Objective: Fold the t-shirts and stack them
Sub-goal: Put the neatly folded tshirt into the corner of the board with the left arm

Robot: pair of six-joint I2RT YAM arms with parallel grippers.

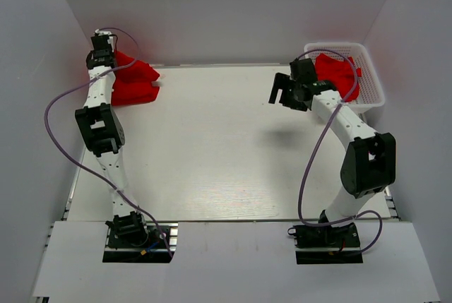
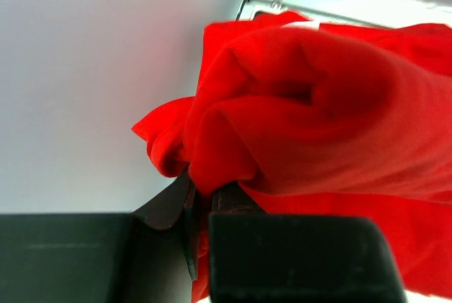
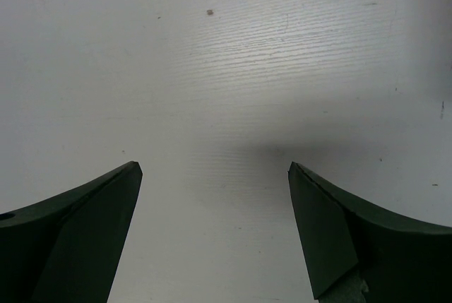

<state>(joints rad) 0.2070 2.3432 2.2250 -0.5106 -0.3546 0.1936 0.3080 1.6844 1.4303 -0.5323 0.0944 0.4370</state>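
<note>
- Left wrist view: left gripper fingers pinched tight on a fold of the red t-shirt.
- Shirt sits bunched at the far-left corner of the table.
- Left arm stretched forward along the left wall.
- Right wrist view: right gripper fingers spread wide, hovering above bare tabletop.
- Right arm elbow bent, forearm angled inward just beside the white basket, which holds a second red shirt.

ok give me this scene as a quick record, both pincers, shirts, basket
left pincer: shut on crumpled red shirt, far-left corner
right pincer: open, empty, above table
basket: white, far right, holds second red shirt
folded stack: none visible
</note>
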